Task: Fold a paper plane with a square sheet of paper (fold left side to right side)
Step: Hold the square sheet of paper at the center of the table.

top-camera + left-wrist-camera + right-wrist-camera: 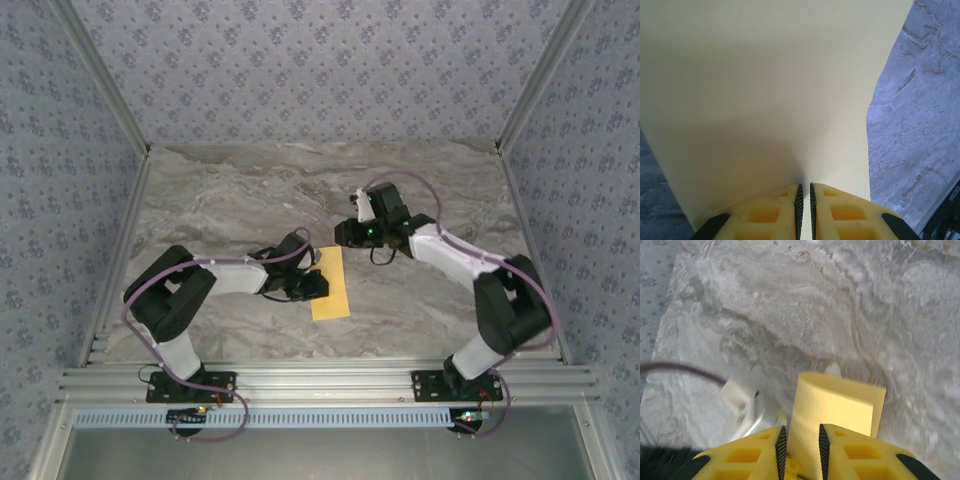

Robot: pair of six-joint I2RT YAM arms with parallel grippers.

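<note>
Setting: robot test cell in a lab. Evidence:
- Two arms, left and right, bolted on base plates to an aluminium rail at the near edge of a marble-look counter.
- Aluminium posts frame three walls, all papered in one repeating floral print, like a backdrop.
- Purple cables loop loose along the arms.
- Green status light lit on the right arm.
</note>
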